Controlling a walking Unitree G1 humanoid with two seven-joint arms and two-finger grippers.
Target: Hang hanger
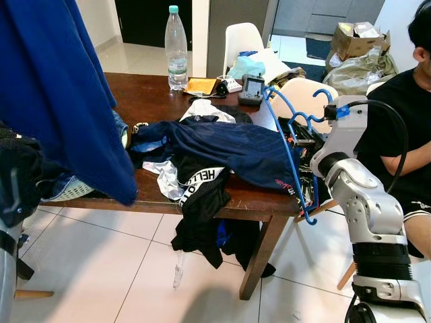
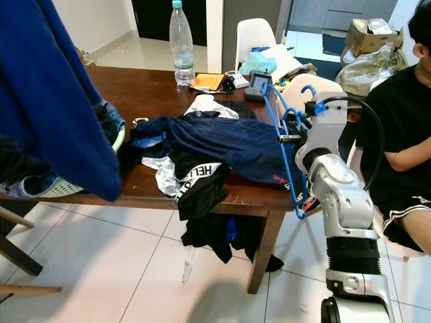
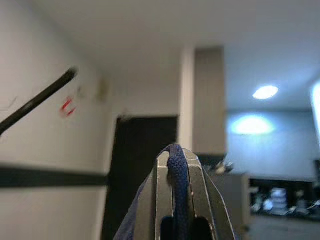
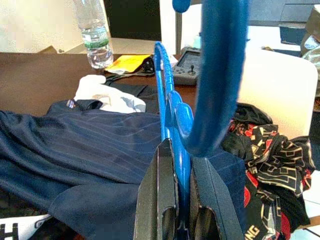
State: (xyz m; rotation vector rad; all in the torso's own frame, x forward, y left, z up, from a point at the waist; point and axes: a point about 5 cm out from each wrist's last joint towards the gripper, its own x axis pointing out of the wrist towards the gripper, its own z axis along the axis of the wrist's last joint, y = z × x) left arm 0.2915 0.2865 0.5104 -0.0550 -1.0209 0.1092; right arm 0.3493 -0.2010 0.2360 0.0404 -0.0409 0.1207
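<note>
The blue hanger sits upright in the robot's right hand, out past the right-hand end of the table. The two black fingers are pinched narrow on the hanger's neck just below the hook, which curls up beside the silver forearm, while the long frame slopes down past the table corner. The left hand is raised high, its fingers clamped tight on a fold of the blue garment, which hangs in a broad curtain at the robot's left.

From where I stand, the job seems to be getting hanger and garment together before anything goes on a rail; I can see a dark rod and bar at the left of my left wrist view. To do it well, I'd keep the pinch on the neck firm so the frame doesn't swing, and lift it clear of the pile of dark clothes on the table, since its lower bar could snag there. The seated person is close on the right, so a wide sweep that way looks risky.
</note>
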